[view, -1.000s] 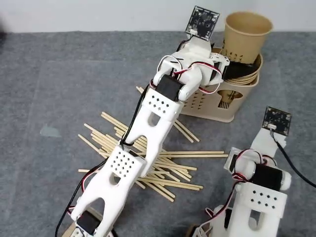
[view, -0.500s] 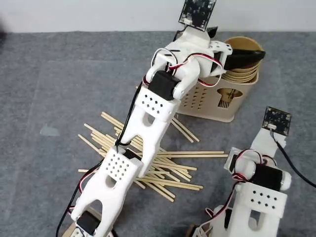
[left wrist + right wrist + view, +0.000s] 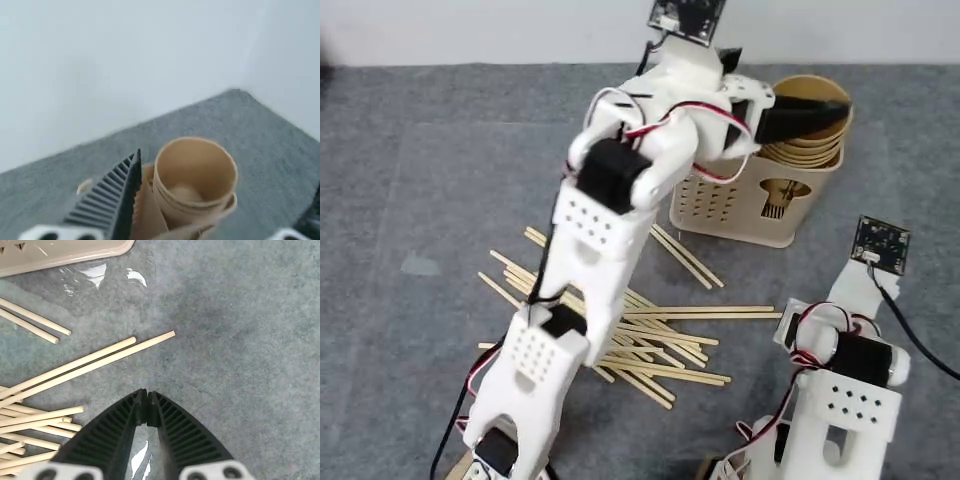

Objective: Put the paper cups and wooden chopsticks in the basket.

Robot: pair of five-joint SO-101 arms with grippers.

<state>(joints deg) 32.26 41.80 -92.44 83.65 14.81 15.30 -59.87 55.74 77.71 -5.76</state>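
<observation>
A stack of paper cups (image 3: 812, 148) stands in the right end of the beige slotted basket (image 3: 720, 205) at the back of the table. My left gripper (image 3: 795, 115) hovers over that stack, open. In the left wrist view the top paper cup (image 3: 195, 175) sits between the wide-spread fingers (image 3: 112, 202) without touching them. Several wooden chopsticks (image 3: 660, 340) lie in a loose pile on the grey mat in front of the basket. My right gripper (image 3: 146, 407) is shut and empty just above the mat, beside the chopsticks (image 3: 85, 365).
The right arm (image 3: 845, 375) stands folded at the front right. The left arm's long white links cross above the chopstick pile. A corner of the basket (image 3: 60, 252) lies ahead of the right gripper. Open grey mat stretches to the left.
The left gripper drew back up and to the left. The right arm has not moved.
</observation>
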